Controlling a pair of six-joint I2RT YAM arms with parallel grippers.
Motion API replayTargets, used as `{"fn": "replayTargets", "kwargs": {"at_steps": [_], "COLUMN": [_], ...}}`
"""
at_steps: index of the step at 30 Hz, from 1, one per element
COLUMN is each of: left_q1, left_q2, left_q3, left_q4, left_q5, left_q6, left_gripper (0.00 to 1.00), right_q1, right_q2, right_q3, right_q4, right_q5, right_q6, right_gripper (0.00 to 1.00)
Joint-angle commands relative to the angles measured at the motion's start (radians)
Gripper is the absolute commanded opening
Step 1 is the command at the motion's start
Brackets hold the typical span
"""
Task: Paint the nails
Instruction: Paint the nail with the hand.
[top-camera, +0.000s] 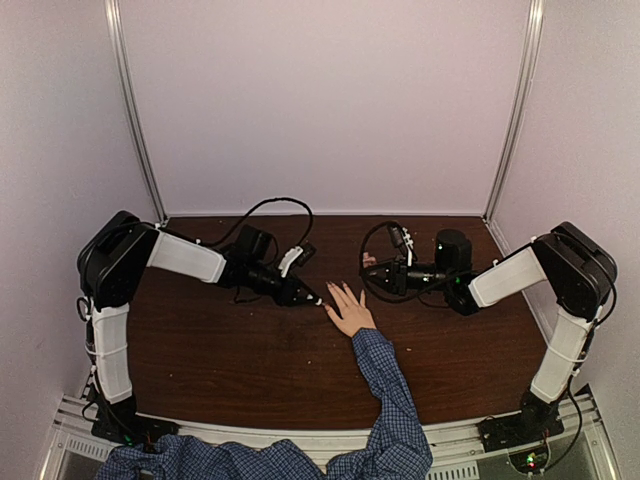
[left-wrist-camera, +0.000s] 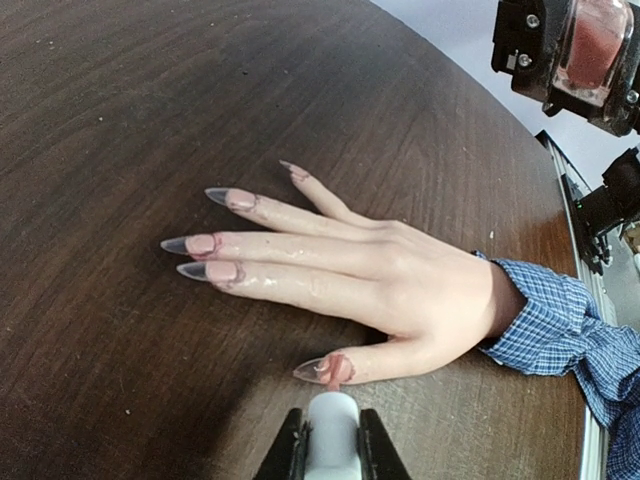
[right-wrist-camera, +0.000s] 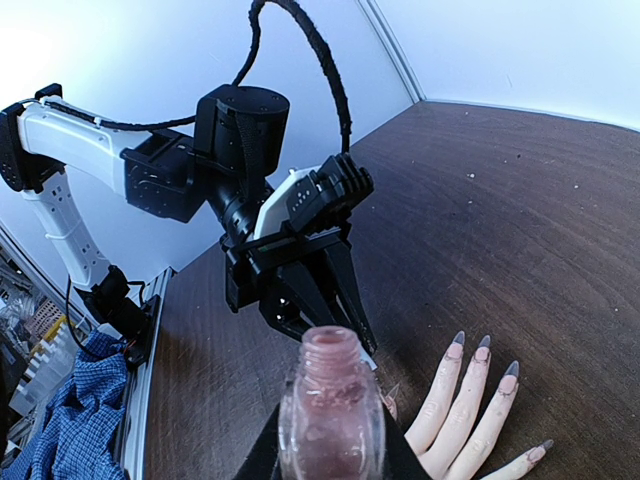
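Left wrist view: I see left gripper (left-wrist-camera: 332, 428) clamped on white cap (left-wrist-camera: 332, 455) just beside thumb nail (left-wrist-camera: 312, 370); right gripper (right-wrist-camera: 330, 465) clamped on open polish bottle (right-wrist-camera: 330, 400)

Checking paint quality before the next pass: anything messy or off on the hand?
Yes. Pink polish sits on the skin around the nails, with a blob on the thumb, while the long nail tips look unpainted.

Seen from overhead, the nails (top-camera: 335, 288) were too small to judge. In the right wrist view the polish bottle (right-wrist-camera: 331, 420) ran off the lower edge and hid most of the thumb (right-wrist-camera: 388, 405). The white cap (left-wrist-camera: 332, 425) in the left claw (left-wrist-camera: 332, 455) was cropped at the left wrist view's bottom edge.
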Motion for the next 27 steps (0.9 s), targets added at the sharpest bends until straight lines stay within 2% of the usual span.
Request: {"fn": "replayTargets", "kwargs": {"at_steps": [1, 16, 27], "left_q1": [-0.005, -0.003, -0.002], "left_q2": [0.018, 0.020, 0.021], "left_q3": [0.029, 0.035, 0.038], "left_q4": [0.005, -0.022, 0.001], "left_q5": [0.001, -0.009, -0.066], "left_q6": [0.018, 0.030, 0.004], "left_gripper": [0.00, 0.00, 0.00], "right_q1": [-0.006, -0.008, -0.007], "right_q2": [0.008, 0.008, 0.010], "right_q3": [0.017, 0.017, 0.017], "right_q4": [0.037, 0.037, 0.038], "right_q5": [-0.007, -0.007, -0.007], "right_q6": [0.002, 0.002, 0.002], "right_gripper": [0.00, 0.00, 0.00]}}
